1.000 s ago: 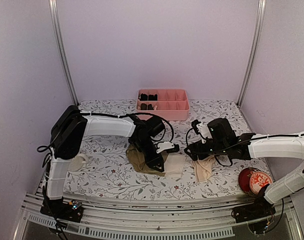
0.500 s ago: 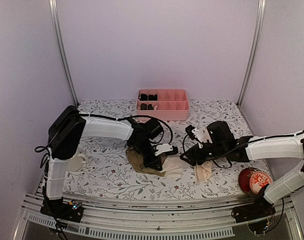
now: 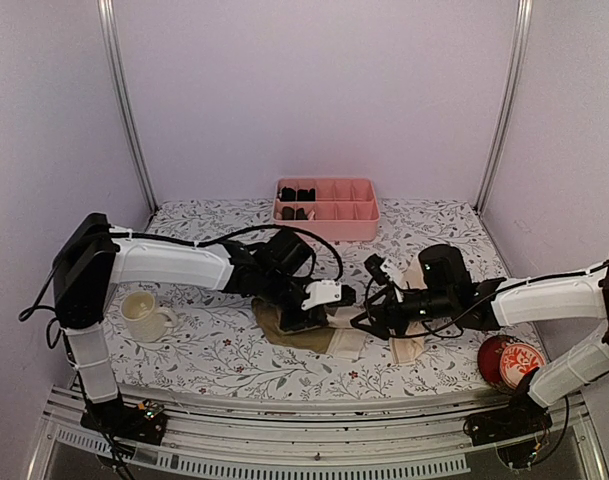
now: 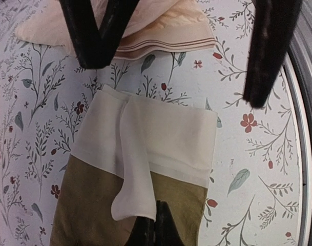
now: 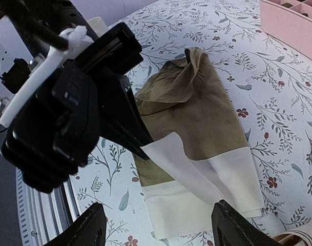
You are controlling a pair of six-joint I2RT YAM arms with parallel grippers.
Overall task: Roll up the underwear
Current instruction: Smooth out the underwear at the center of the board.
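The left gripper (image 4: pixel 152 221) is clenched on the tip of a folded-over cream flap (image 4: pixel 135 174) of the olive-brown underwear (image 4: pixel 89 205), which lies flat beneath and ahead of its fingers. The right gripper (image 5: pixel 161 223) hangs released just above the garment's cream end, and the peach-beige underwear (image 4: pixel 166 36) lies just behind it. Rolling looks barely begun. The next move likely calls for letting go of the pinched flap over the cloth while the right fingers steady the edge.

Both arms stand on black bases (image 3: pixel 124 420) bolted along the metal rail (image 3: pixel 284 455). The left arm (image 3: pixel 174 264) and right arm (image 3: pixel 544 296) wear smooth white shells between bulky black joints. A black cable (image 3: pixel 319 240) loops over the left wrist, far from the rail. The left gripper (image 5: pixel 145 151) is matte black (a white plastic clip (image 5: pixel 58 48) crosses it). The right gripper (image 5: pixel 161 223) has black fingers (image 5: pixel 86 228) too.
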